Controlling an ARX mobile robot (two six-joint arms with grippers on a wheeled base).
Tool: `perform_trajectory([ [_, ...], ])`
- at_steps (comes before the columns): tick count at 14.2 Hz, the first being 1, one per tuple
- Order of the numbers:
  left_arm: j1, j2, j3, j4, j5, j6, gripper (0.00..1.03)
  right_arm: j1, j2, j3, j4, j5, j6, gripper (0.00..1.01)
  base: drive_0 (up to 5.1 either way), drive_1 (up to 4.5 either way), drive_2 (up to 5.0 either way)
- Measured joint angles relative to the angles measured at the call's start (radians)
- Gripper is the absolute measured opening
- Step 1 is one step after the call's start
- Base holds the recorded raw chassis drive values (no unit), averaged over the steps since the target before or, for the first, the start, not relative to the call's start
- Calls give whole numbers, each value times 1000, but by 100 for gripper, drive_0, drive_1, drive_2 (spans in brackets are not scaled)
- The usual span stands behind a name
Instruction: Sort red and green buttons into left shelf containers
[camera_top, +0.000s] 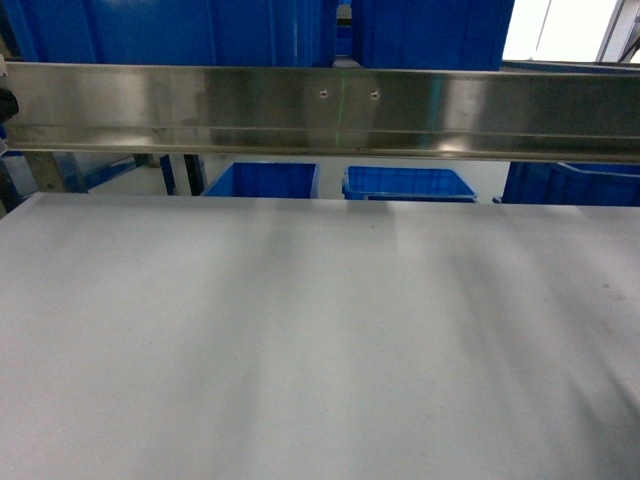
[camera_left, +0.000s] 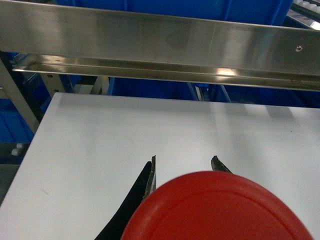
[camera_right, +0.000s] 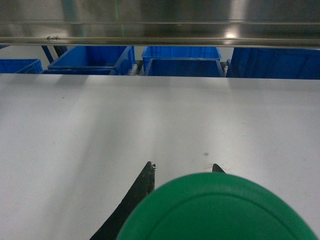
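Observation:
In the left wrist view a round red button cap (camera_left: 220, 210) fills the bottom of the frame, right under the camera. My left gripper (camera_left: 183, 162) is shut on it, with a black finger tip showing on each side of the cap. In the right wrist view a green button cap (camera_right: 215, 210) sits the same way in my right gripper (camera_right: 183, 167). Both caps hide the button bodies and the grip itself. Blue crates (camera_right: 92, 57) stand beyond the table's far edge, below the steel rail. Neither gripper shows in the head view.
A white table (camera_top: 300, 340) spreads under both grippers. A steel shelf rail (camera_top: 320, 110) runs across above its far edge, with large blue crates (camera_top: 200, 30) on the shelf above it and lower blue crates (camera_top: 410, 183) behind. More blue bins (camera_left: 12, 125) sit left of the table.

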Motion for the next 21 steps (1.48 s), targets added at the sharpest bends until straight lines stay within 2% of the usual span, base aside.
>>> perform_trajectory([
  [21, 1, 0, 0, 0, 0, 0, 26, 0, 0, 0, -1, 0, 0, 27, -501, 240, 240],
])
